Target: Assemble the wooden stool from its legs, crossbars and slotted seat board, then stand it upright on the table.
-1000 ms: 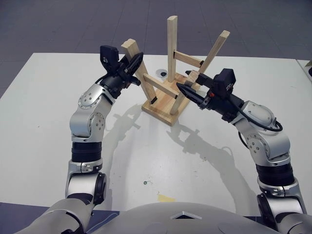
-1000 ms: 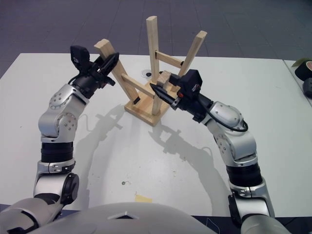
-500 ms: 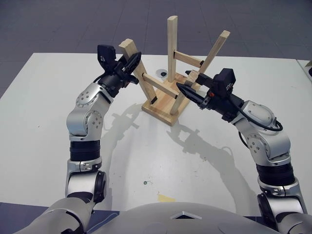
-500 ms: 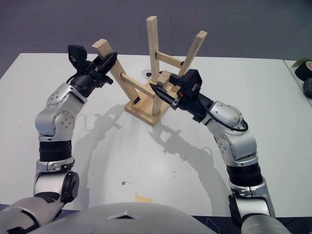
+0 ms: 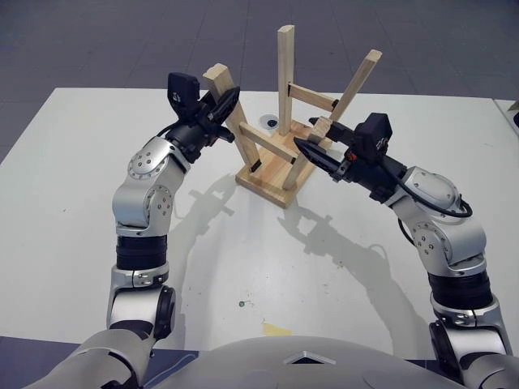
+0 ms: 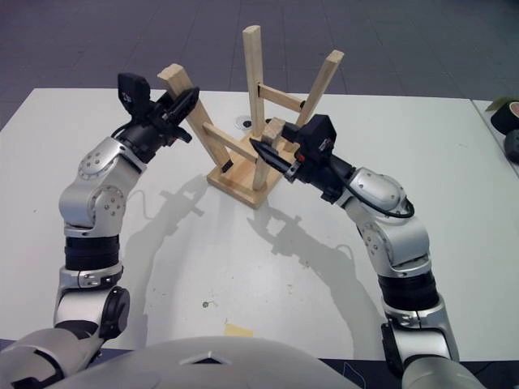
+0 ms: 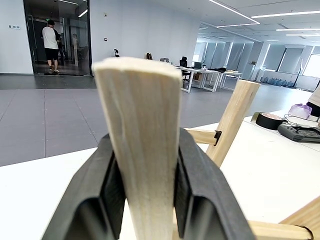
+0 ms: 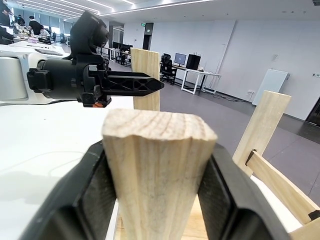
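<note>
White table (image 5: 73, 186) stretches wide on the near side, with room to turn things. Past it, the right gripper (image 5: 316, 139) is clamped on the nearest leg (image 8: 157, 170) and the left gripper (image 5: 229, 113) on the left leg (image 7: 142, 150). The left arm only wobbled outward and returned. The stool (image 5: 280, 150) stays upside down, seat (image 5: 272, 185) on the table near the far edge.

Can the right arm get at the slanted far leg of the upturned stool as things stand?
Probably not yet: the right gripper is shut on the near leg, so it must let go first. The far leg stands free just behind it.
</note>
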`<state>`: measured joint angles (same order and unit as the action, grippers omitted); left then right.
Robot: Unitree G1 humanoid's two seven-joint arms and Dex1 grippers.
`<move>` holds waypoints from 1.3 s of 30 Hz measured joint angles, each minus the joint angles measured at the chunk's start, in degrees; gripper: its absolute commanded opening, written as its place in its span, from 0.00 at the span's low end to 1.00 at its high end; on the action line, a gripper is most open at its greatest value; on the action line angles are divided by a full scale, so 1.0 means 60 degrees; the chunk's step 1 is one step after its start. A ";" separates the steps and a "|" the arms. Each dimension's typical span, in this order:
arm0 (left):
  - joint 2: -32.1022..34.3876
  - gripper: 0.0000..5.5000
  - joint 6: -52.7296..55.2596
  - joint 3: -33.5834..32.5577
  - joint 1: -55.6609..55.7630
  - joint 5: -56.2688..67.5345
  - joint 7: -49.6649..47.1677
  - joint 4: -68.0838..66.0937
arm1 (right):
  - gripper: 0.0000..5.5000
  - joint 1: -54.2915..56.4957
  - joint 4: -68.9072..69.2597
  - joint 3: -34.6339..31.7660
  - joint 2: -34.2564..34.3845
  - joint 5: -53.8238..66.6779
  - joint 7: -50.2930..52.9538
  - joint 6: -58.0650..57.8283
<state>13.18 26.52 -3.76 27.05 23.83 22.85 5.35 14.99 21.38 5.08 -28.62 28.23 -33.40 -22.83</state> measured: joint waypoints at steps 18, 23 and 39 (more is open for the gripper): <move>-0.0080 0.19 -0.0644 0.0433 -0.0219 -0.0169 -0.0138 -0.0248 | 0.51 -0.0122 -0.0118 -0.0268 0.1134 0.0018 0.1193 -0.0820; -0.0085 0.19 -0.0629 0.0991 -0.0183 -0.0102 0.0162 -0.0230 | 0.66 -0.0764 -0.0931 -0.0350 0.1708 0.0039 0.1742 -0.1649; 0.0359 0.20 -0.0632 0.1381 -0.0065 -0.0021 0.0308 -0.0175 | 0.98 0.0122 0.0661 -0.3028 0.2370 0.5817 0.1531 -0.2508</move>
<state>15.34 22.73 4.52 26.66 23.71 24.70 4.30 15.72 25.34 -13.08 -14.40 63.13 -24.21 -37.88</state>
